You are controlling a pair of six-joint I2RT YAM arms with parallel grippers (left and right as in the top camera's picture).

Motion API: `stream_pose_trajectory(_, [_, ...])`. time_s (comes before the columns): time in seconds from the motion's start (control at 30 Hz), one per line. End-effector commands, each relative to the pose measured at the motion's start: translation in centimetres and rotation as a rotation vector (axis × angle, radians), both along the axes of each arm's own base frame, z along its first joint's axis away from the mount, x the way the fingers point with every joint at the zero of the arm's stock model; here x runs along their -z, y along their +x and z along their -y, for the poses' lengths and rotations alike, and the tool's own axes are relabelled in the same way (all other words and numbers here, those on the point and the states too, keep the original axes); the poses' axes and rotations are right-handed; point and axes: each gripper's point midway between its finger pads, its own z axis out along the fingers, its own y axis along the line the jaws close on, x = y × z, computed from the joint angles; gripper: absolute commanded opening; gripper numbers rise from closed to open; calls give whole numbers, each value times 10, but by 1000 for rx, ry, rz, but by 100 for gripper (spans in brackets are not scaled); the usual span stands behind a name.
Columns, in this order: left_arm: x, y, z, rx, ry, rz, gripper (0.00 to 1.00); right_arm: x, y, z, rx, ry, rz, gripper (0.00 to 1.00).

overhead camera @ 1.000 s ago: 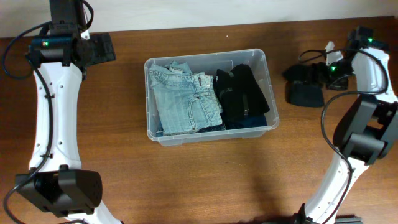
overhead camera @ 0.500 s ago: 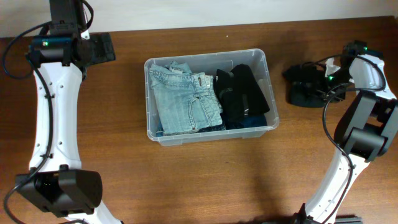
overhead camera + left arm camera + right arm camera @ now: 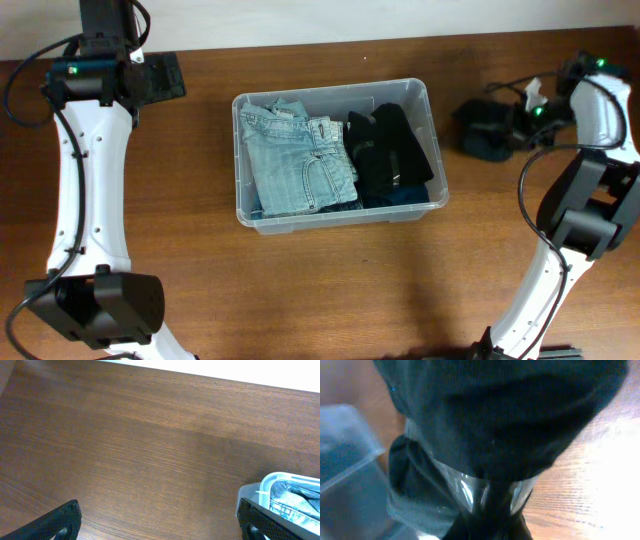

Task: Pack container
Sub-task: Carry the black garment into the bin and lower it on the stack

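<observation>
The container (image 3: 338, 216), a clear plastic bin, stands mid-table holding folded light-blue jeans (image 3: 300, 160) on its left and black clothing (image 3: 395, 150) on its right. To its right a black garment (image 3: 488, 135) is being lifted off the table. My right gripper (image 3: 522, 120) is shut on that garment's right side. In the right wrist view the black garment (image 3: 510, 415) fills most of the frame, and the right gripper (image 3: 491, 505) pinches a fold of it. My left gripper (image 3: 163, 78) hangs open over bare wood at the back left, nothing between its fingertips (image 3: 57, 524).
A corner of the container (image 3: 277, 482) shows at the lower right of the left wrist view, and its blurred corner (image 3: 347, 445) at the left of the right wrist view. Brown wooden table (image 3: 330, 290) surrounds the bin. A pale wall (image 3: 250, 370) borders the far edge.
My right gripper has closed on the black garment, which has bunched up and shifted slightly toward the back. The left arm has not moved.
</observation>
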Motion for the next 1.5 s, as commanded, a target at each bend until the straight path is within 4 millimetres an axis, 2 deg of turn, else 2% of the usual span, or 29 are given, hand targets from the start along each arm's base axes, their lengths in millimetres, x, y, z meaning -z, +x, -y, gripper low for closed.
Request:
stream_pose_trajectory(0.0, [-12, -1, -2, -6, -6, 31, 99, -92, 14, -22, -56, 7, 190, 4])
stream_pose_trajectory(0.1, [-13, 0, -2, -8, -5, 35, 99, -149, 5, -47, -106, -9, 253, 4])
stream_pose_trajectory(0.13, [-13, 0, -2, -8, -5, 38, 99, -160, 2, -57, -125, -13, 267, 4])
stream_pose_trajectory(0.2, [-14, 1, -2, -8, -5, 45, 99, -179, -4, -77, -167, -15, 291, 4])
stream_pose_trajectory(0.27, [-15, 2, -2, -8, -5, 51, 99, -195, -9, -107, -231, -13, 316, 4])
stream_pose_trajectory(0.37, [-16, 3, -3, -9, -2, 56, 99, -204, -15, -155, -333, -1, 336, 4])
stream_pose_trajectory(0.43, [-16, 3, -3, -10, -2, 56, 99, -201, -19, -184, -371, -14, 310, 4])
stream_pose_trajectory(0.47, [-16, 3, -3, -10, -2, 56, 99, -197, -21, -190, -373, -44, 290, 4])
stream_pose_trajectory(0.67, [-16, 3, -3, -10, -2, 56, 99, -180, -27, -206, -349, -253, 206, 4])
stream_pose_trajectory(0.9, [-16, 3, -3, -10, -2, 56, 99, -151, -41, -206, -378, -322, 98, 4])
stream_pose_trajectory(1.03, [-16, 3, -3, -10, -2, 56, 99, -147, -50, -206, -393, -321, 72, 4])
stream_pose_trajectory(1.17, [-16, 3, -3, -10, -2, 56, 99, -144, -62, -214, -422, -313, 52, 4])
stream_pose_trajectory(1.33, [-16, 3, -3, -10, -2, 56, 99, -129, -76, -225, -469, -322, -5, 4])
stream_pose_trajectory(1.47, [-16, 3, -3, -9, -2, 56, 99, -114, -76, -225, -473, -327, -28, 4])
